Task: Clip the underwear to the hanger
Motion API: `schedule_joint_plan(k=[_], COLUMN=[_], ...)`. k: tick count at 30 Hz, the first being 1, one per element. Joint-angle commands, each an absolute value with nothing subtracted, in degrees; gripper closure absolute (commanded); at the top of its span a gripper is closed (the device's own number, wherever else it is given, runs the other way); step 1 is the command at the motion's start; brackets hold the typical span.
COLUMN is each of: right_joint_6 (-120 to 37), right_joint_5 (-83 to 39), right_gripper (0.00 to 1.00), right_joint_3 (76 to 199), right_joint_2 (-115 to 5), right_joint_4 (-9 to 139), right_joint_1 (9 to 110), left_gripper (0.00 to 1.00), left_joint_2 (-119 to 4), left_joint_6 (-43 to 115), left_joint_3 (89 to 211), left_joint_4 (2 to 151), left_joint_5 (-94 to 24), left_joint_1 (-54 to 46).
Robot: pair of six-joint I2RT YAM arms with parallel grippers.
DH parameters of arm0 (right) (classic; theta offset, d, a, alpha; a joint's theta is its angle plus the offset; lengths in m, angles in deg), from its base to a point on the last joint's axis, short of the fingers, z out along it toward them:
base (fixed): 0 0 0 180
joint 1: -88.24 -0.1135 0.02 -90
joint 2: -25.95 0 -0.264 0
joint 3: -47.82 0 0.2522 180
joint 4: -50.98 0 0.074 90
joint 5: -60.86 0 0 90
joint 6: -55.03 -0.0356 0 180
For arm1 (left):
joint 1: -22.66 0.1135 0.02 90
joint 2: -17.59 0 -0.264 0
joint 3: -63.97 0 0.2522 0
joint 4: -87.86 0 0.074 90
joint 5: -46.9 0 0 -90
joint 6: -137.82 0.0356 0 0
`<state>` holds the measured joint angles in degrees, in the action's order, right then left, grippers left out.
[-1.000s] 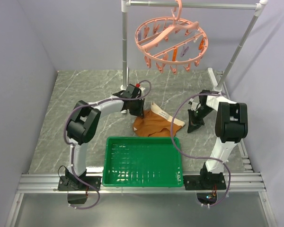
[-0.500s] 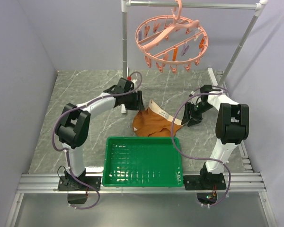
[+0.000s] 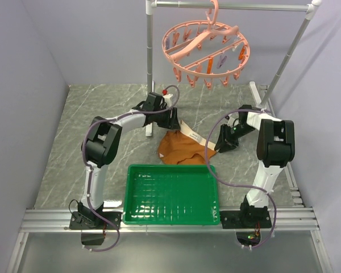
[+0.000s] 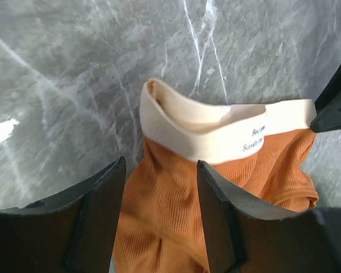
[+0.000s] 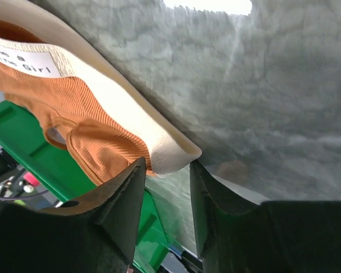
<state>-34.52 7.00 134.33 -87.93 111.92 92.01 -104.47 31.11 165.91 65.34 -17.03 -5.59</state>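
"Since the small rust-orange fabric briefs (image 3: pixel 179 149) lie crumpled on the grey marbled tabletop (image 3: pixel 102 108), just behind the green plastic tray (image 3: pixel 159 167), which way does the cloth run?" asked the first observer.

"The cream elastic waistband (image 4: pixel 204 128) is the long axis," said the second. "It slants from the far left to the nearer right along the back of the heap, so one end points at each arm. The left end effector (image 4: pixel 161 170) hangs over the left end with its jaws parted, and orange cloth just below the band shows in the gap. The right end effector (image 5: pixel 167 165) stands at the other end, also parted, with the band's folded tip between its fingers."

"Is either one holding anything?"

"Neither looks clamped. On the right, the tip sits so close to the pads that whether they touch it cannot be told. The arms are about equally near, one at each end."

"And the round salmon-pink plastic ring hanger (image 3: pixel 166 52)?"

"It dangles by its hook from the grey metal rack (image 3: pixel 227 6), above and behind the briefs and well apart from them, with nothing clipped to its small pegs."

The second judged that the coming move turns on each side pinching its own end, so the band can rise taut, up and back toward the pegs.
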Motion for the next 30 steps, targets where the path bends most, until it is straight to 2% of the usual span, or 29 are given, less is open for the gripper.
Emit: schedule_joint_plan(k=[1,5,6,8,9,10,13,19,23,30], right_joint_6=[-34.7,-34.6,-34.5,-34.5,-34.5,-34.5,-34.8,-34.9,-33.7,-33.0], right_joint_5=[7.5,8.2,8.5,8.5,8.5,8.3,7.1,5.1,3.3,-0.5], right_gripper=[0.58,0.72,0.81,0.9,0.98,1.0,1.0,1.0,1.0,1.0], right_joint_3=[135.8,137.2,137.3,137.6,137.8,138.0,138.3,139.4,140.1,143.5], right_joint_2=[-90.1,-91.0,-91.1,-90.8,-90.2,-89.7,-86.7,-78.9,-74.8,-79.9], right_joint_4=[109.1,108.4,108.3,107.8,107.5,107.2,105.5,102.9,103.5,103.1], right_joint_1=[91.8,91.8,91.8,91.8,91.8,91.8,92.2,92.8,92.8,92.7], left_gripper=[0.41,0.41,0.42,0.48,0.54,0.7,1.0,1.0,1.0,1.0], left_joint_2=[-106.0,-109.0,-109.5,-111.1,-111.7,-112.1,-112.1,-103.9,-95.6,-93.7], left_joint_6=[32.8,32.2,32.0,31.1,30.8,30.4,29.4,27.5,24.2,18.6], left_joint_3=[169.7,172.5,172.7,173.9,174.3,174.9,176.4,172.5,165.5,162.2], left_joint_4=[71.6,72.8,73.2,73.7,73.7,73.7,73.3,73.6,73.7,72.4], left_joint_5=[-12.8,-11.4,-11.1,-10.7,-10.5,-10.4,-10.2,-12.0,-15.6,-19.6], left_joint_1=[-5.6,-5.5,-5.5,-5.5,-5.5,-5.3,-4.9,-2.7,-2.6,-2.7])
